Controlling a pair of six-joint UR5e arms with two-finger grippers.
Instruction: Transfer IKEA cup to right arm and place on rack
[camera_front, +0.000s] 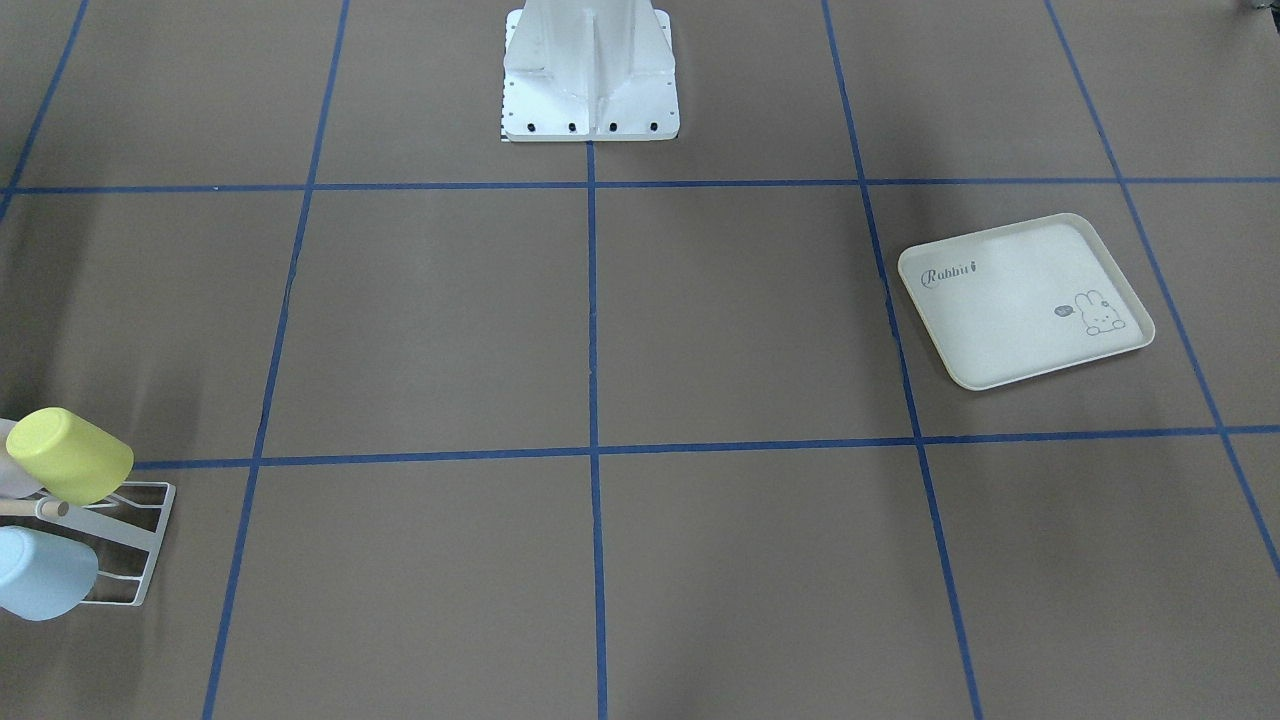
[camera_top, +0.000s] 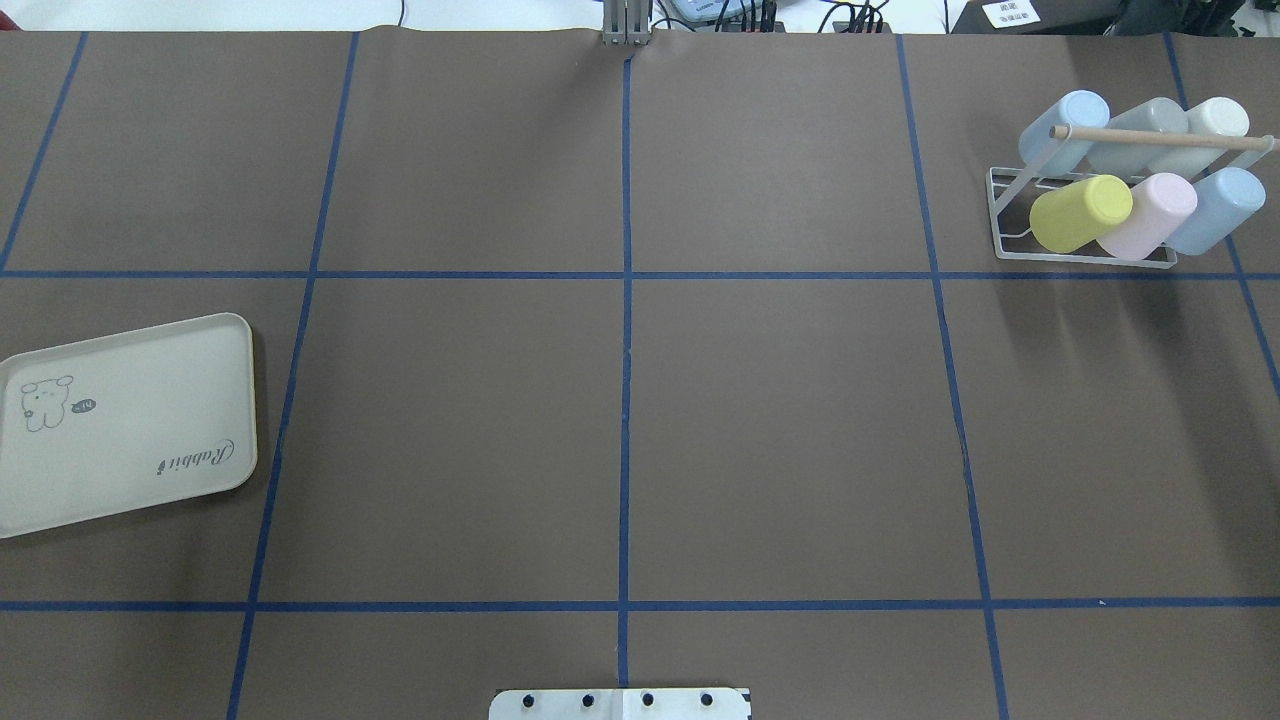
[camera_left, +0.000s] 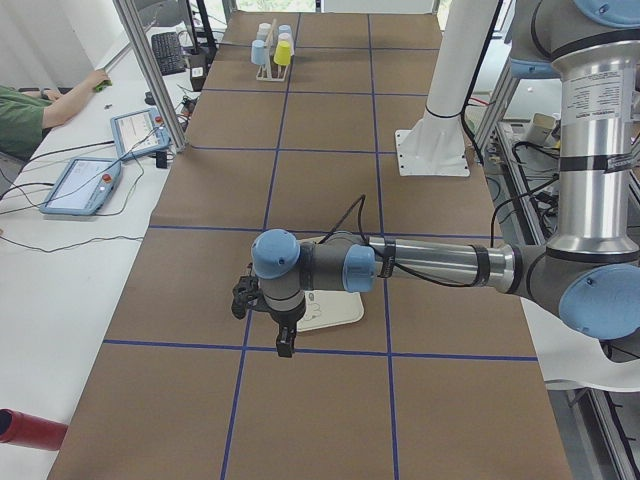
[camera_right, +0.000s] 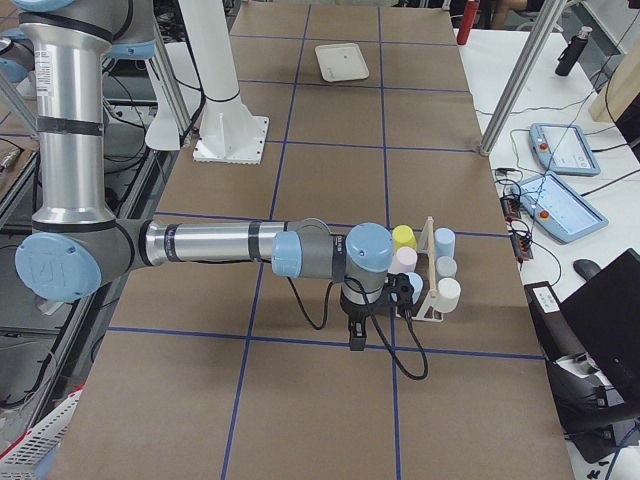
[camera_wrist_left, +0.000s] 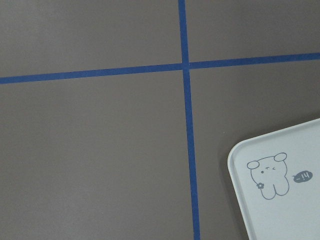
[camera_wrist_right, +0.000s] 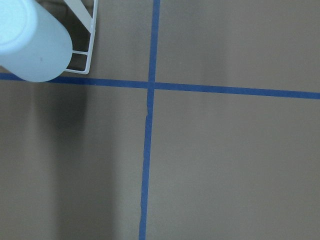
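The white wire rack (camera_top: 995, 215) stands at the table's far right and carries several pastel IKEA cups mouth-down on its prongs, among them a yellow cup (camera_top: 1080, 213), a pink cup (camera_top: 1150, 213) and a light blue cup (camera_top: 1215, 208). A wooden dowel (camera_top: 1160, 138) runs across its top. My right gripper (camera_right: 355, 335) hangs close beside the rack (camera_right: 432, 300), pointing down. The right wrist view catches a light blue cup (camera_wrist_right: 32, 42) and a rack corner (camera_wrist_right: 90, 45). My left gripper (camera_left: 284, 338) hovers at the tray's edge. Both grippers show only in the side views, so I cannot tell whether they are open or shut.
A cream rabbit-print tray (camera_top: 125, 420) lies bare on the left side of the table. The white robot pedestal (camera_front: 590, 80) stands at the middle of the near edge. Beside the table are tablets (camera_left: 85, 185), a person's arm (camera_left: 60, 100) and a red cylinder (camera_left: 30, 428).
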